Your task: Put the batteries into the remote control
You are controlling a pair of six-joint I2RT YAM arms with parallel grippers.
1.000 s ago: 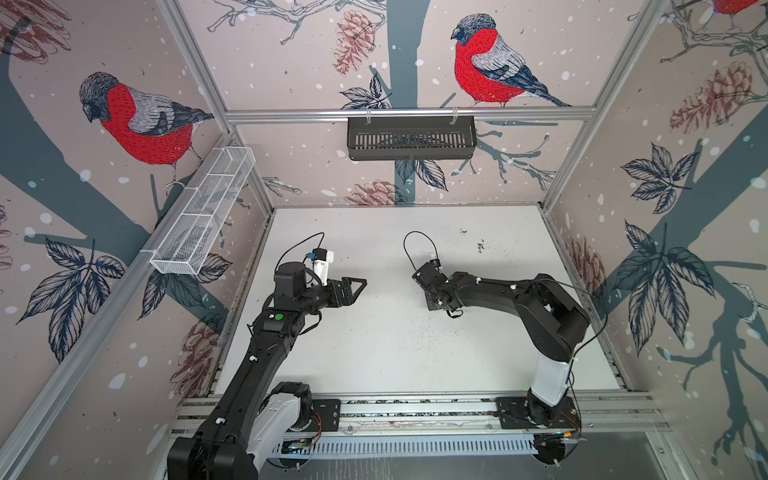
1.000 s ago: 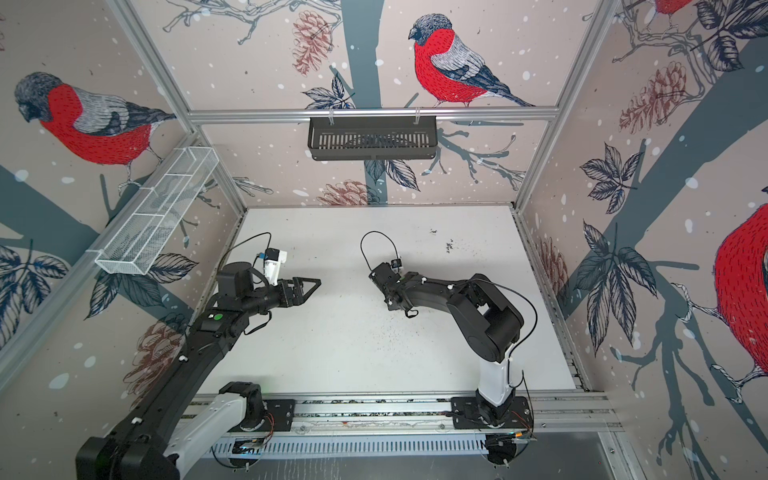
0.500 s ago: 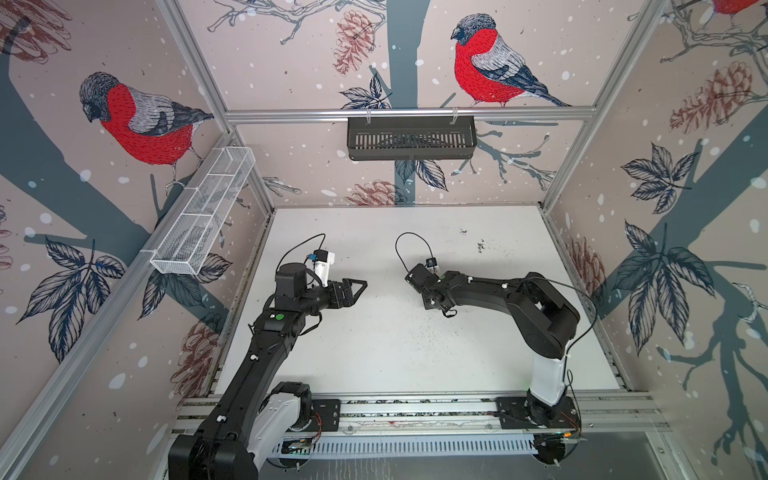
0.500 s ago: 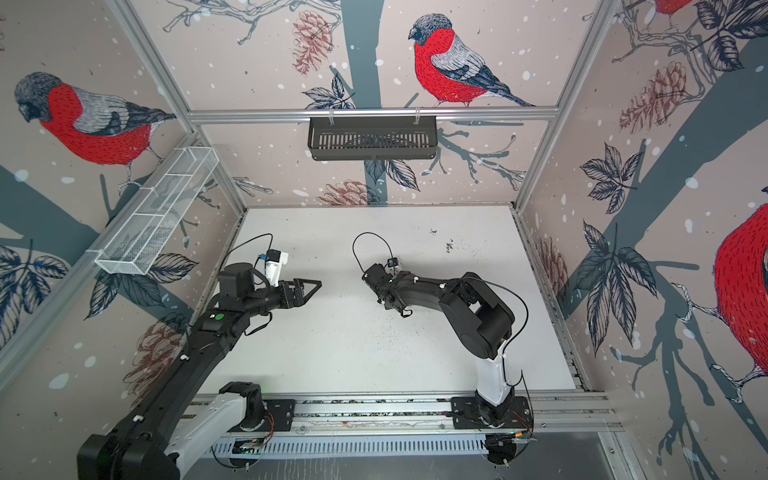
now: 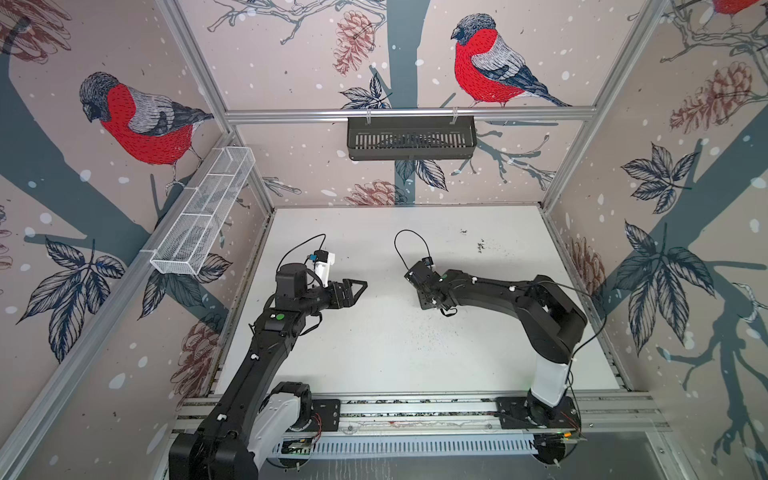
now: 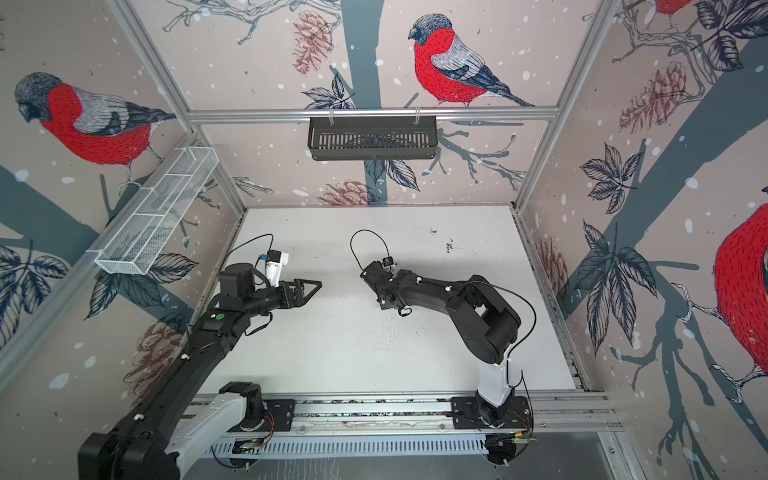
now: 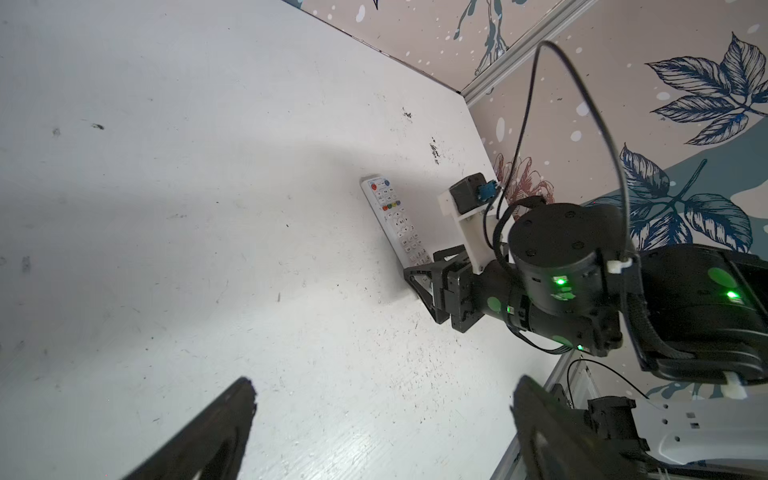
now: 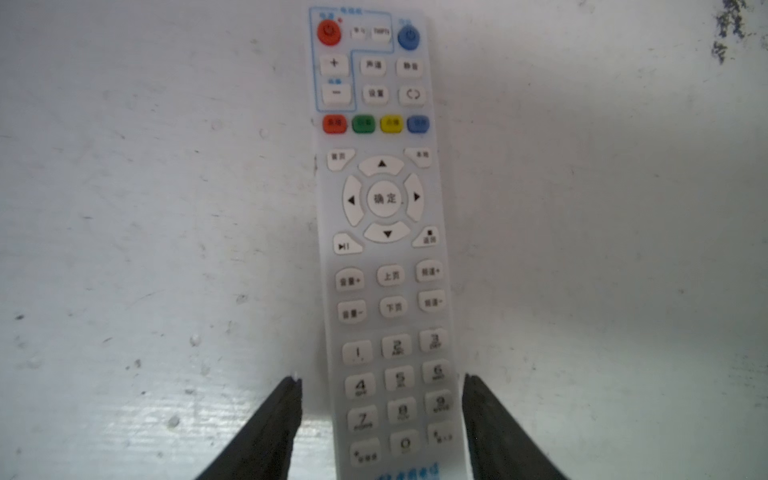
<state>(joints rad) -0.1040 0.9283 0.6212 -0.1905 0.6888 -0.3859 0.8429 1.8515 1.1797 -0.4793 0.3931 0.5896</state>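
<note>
1. This is a robot-testing cell in a lab; a frame of aluminium bars [image 5: 407, 113] boxes in the whole space;
2. The walls are flat panels set inside that frame, papered with printed bullfinches [image 5: 486, 66], pine cones and leaves;
3. The left arm [image 5: 266, 357] and the right arm [image 5: 490, 289], both black, are bolted to a metal rail [image 5: 415, 409] along the near edge of a plain white bench [image 5: 374, 353], scuffed and speckled;
4. A slotted cable duct [image 5: 415, 446] runs below the rail; a cable loop [image 5: 405, 245] stands off the right arm, and green lights [image 7: 560, 281] glow on its joints;
5. A white mesh basket [image 5: 199, 216] and a black slotted basket [image 5: 411, 139] hang from the frame bars.
</note>
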